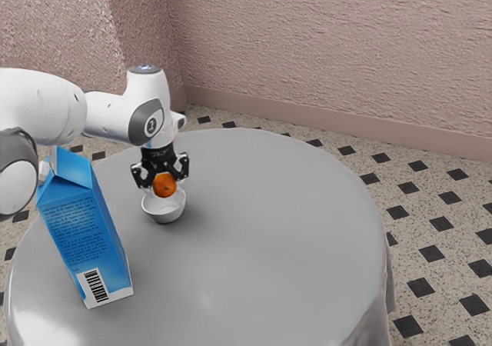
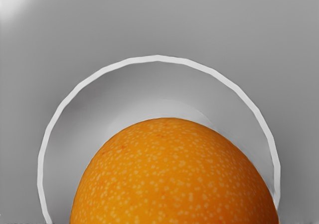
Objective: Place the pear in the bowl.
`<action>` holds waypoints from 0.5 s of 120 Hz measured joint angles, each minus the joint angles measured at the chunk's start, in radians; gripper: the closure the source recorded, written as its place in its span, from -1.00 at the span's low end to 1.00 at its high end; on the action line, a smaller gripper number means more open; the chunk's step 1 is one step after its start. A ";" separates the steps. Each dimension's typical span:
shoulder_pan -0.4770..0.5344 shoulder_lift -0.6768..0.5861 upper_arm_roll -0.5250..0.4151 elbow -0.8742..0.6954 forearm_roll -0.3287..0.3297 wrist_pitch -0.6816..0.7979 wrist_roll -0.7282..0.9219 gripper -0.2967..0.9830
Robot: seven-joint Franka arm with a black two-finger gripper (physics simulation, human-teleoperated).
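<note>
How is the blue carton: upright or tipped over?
Upright: in the exterior view the blue carton stands with its bottom end on the table and its peaked top uppermost.

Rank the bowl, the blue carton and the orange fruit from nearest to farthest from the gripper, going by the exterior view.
1. Orange fruit: held in the gripper.
2. Bowl: directly below the fruit.
3. Blue carton: toward the exterior view's left, closer to the camera.

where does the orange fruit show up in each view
Exterior view: toward the exterior view's left, the orange fruit sits in the gripper, over the bowl.
Wrist view: large, cut off by the picture's edge, against the bowl's inside.
Shared landmark: the bowl's pale rim.
</note>
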 joint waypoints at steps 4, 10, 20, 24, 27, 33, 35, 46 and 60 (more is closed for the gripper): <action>0.000 0.001 0.000 0.000 -0.003 -0.003 0.006 0.15; 0.001 0.001 0.000 0.000 -0.008 -0.006 0.016 0.06; 0.001 -0.001 -0.001 0.001 -0.018 -0.010 0.033 -0.07; 0.001 -0.002 -0.001 0.001 -0.021 -0.011 0.039 -0.14; 0.001 -0.003 -0.001 0.000 -0.023 -0.012 0.044 -0.18; 0.001 -0.004 -0.001 0.000 -0.026 -0.013 0.053 -0.25; 0.001 -0.005 -0.001 0.000 -0.027 -0.015 0.056 -0.28; 0.000 -0.051 -0.001 0.001 -0.020 -0.040 0.072 -0.37; -0.002 -0.304 -0.124 0.054 0.078 -0.194 0.128 -0.44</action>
